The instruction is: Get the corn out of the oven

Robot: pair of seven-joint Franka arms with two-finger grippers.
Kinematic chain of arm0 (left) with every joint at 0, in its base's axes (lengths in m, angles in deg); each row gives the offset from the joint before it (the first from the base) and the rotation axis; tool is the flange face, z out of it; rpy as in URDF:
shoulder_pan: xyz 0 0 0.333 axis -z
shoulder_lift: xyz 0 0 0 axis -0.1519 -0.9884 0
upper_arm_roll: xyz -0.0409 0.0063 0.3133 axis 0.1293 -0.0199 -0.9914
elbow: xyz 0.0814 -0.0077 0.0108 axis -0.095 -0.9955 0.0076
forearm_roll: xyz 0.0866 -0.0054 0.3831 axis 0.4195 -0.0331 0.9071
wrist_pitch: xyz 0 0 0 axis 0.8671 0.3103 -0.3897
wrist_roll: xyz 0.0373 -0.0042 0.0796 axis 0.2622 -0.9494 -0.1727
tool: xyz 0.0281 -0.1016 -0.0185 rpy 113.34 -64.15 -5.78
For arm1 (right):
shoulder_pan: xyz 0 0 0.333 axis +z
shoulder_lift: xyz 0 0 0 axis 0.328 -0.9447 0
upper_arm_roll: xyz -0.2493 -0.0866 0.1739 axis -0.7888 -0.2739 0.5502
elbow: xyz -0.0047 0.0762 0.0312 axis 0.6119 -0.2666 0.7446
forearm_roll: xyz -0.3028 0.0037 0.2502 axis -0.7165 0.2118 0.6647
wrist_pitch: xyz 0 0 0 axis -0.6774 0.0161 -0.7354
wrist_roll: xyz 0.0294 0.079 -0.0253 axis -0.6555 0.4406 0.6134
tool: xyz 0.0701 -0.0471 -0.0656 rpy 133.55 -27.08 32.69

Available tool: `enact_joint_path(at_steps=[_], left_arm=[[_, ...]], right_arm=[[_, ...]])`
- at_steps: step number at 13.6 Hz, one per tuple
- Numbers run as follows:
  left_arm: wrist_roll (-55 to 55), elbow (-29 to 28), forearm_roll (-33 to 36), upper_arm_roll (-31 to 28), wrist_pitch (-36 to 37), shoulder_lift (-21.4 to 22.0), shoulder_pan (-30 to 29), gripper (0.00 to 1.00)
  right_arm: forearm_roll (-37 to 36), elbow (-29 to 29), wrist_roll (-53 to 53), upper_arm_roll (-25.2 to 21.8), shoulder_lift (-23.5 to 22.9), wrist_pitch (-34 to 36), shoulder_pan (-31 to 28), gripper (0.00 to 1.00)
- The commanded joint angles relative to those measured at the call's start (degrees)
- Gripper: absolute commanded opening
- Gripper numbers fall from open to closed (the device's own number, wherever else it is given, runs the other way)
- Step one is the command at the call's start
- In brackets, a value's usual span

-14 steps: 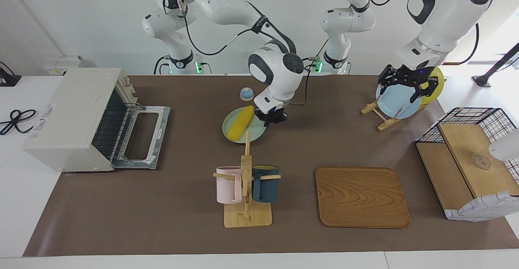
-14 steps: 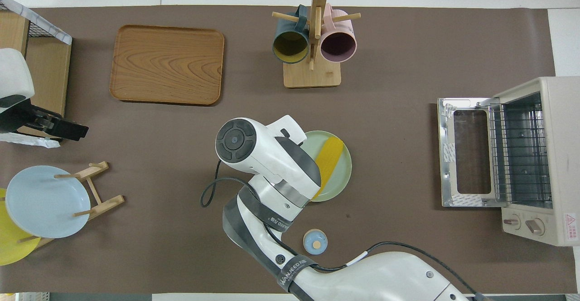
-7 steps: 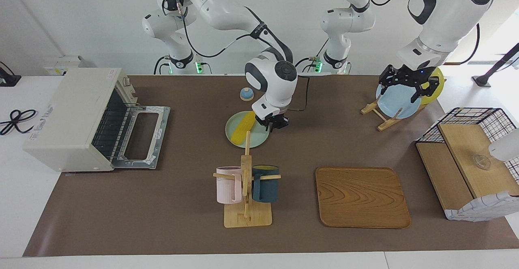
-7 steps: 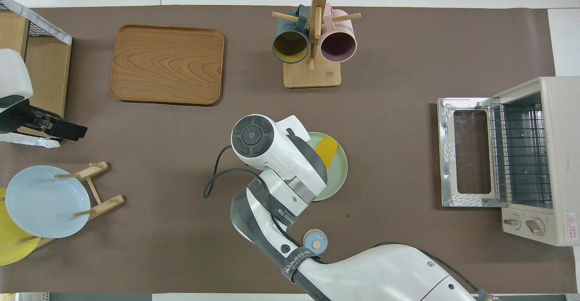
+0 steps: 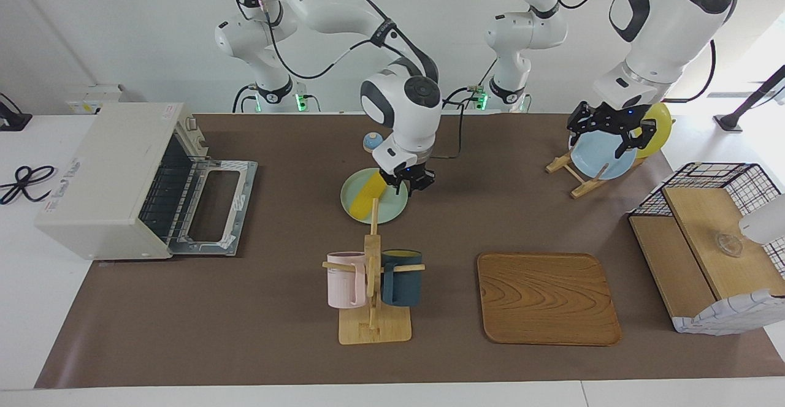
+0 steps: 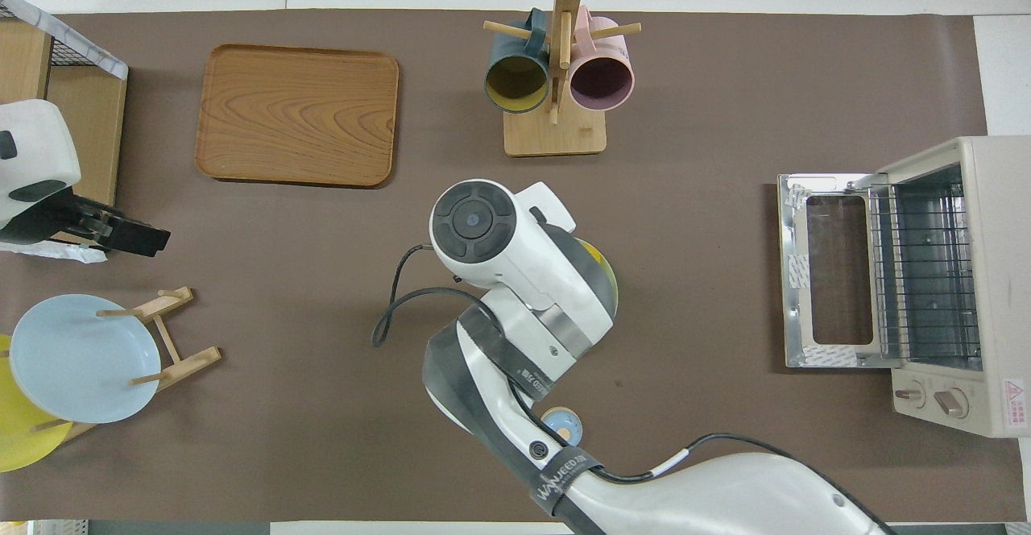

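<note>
Facing view: corn (image 5: 367,191) on green plate (image 5: 392,212), right gripper (image 5: 407,181) just above, fingers parted, empty.

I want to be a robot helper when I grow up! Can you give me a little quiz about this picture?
1. True or false: the corn is inside the oven.
2. What does the corn lie on? A) the wooden tray B) the green plate C) the oven's rack
3. Fill in: the oven's door is ____.

Key
1. False. It lies out on the table's middle, on a plate, below the right hand.
2. B, the green plate.
3. Open, folded down flat.
</note>
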Motion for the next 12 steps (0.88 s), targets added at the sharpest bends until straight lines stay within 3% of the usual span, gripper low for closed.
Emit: enact_joint_path(at_steps=[1,4,7,11,12], left_arm=[[-0.7,-3.4,-1.1,-0.3,-2.1,1.9,2.5,1.00],[-7.0,-7.1,-2.4,-0.2,-6.2,2.1,7.8,1.00],[-11.3,-7.7,-5.3,-0.3,-7.4,1.4,14.0,1.00],[-19.0,-11.8,-5.3,-0.3,-14.5,0.9,24.2,1.00],[-21.0,-11.7,-5.3,-0.3,-15.7,-0.4,26.2,1.00]], right_arm=[[0.0,-7.0,6.3,0.5,10.4,8.2,-4.8,0.25],[0.0,-20.8,12.4,0.4,17.2,6.2,-10.2,0.25],[-0.8,-34.3,17.9,0.3,21.8,-2.8,-14.8,0.22],[-4.0,-39.6,23.2,0.4,22.9,-7.6,-25.2,0.00],[-4.4,-40.7,25.5,0.3,23.2,-8.0,-26.2,0.00]])
